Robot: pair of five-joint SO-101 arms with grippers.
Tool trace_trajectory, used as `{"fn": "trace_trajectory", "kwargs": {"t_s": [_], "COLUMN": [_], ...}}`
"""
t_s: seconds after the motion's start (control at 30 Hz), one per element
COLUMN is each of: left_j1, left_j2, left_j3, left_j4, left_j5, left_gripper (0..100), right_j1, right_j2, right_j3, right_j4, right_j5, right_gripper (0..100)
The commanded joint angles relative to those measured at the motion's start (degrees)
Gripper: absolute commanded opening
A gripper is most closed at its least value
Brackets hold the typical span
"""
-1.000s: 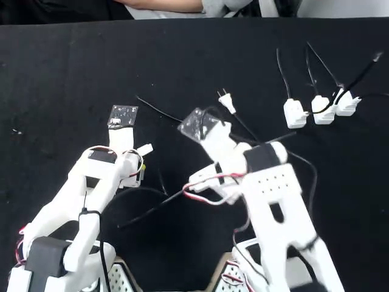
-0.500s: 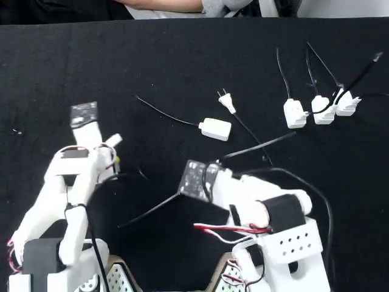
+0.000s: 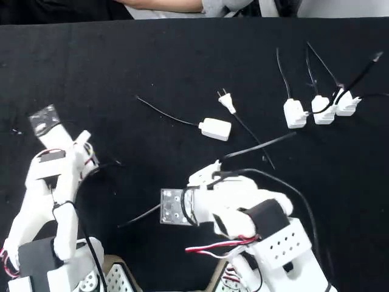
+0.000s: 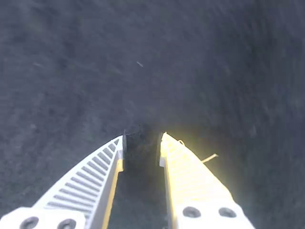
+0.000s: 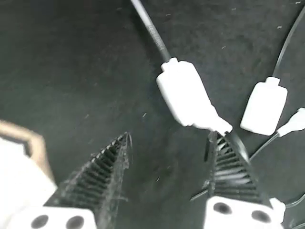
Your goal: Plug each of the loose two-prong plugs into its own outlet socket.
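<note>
Tabletop (image 3: 152, 55) stretches black beyond the left claw (image 4: 142, 140), far out left, barely parted, empty. The right claw (image 5: 169, 138) gapes wide, empty, well apart from the loose plug (image 3: 226, 100).

The desk (image 3: 73, 61) has a flat black surface. One loose white socket block (image 3: 215, 129) lies near the centre. Its black cord (image 3: 164, 114) runs toward the far left. Close beside the block lies a white two-prong plug (image 3: 226, 101), prongs pointing away from the arms. Its black cable (image 3: 249, 134) trails toward the near edge. Three white blocks (image 3: 321, 110) lie side by side at the far right, each with a black lead (image 3: 281, 67).
</note>
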Motion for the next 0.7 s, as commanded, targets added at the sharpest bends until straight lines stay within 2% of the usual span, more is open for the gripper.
{"fn": "trace_trajectory", "kwargs": {"t_s": [0.0,0.17,0.4,0.67], "left_j1": [-2.2,-2.2,-2.2,-2.4], "left_j2": [-0.2,-0.1,-0.1,-0.1], "left_j3": [-2.8,-2.2,-2.2,-1.9], "left_j4": [-1.2,-1.6,-1.6,-1.5], "left_j5": [4.6,5.5,5.3,5.2], "left_gripper": [13,13,13,13], "right_j1": [-0.8,-0.8,-0.8,-0.6], "right_j2": [-0.4,3.4,23.2,41.5], "right_j3": [3.4,6.2,-2.9,-14.1], "right_j4": [-8.6,-12.7,-12.3,-12.7], "right_j5": [0.8,0.8,1.0,10.6], "right_gripper": [25.0,25.0,25.1,25.1]}}
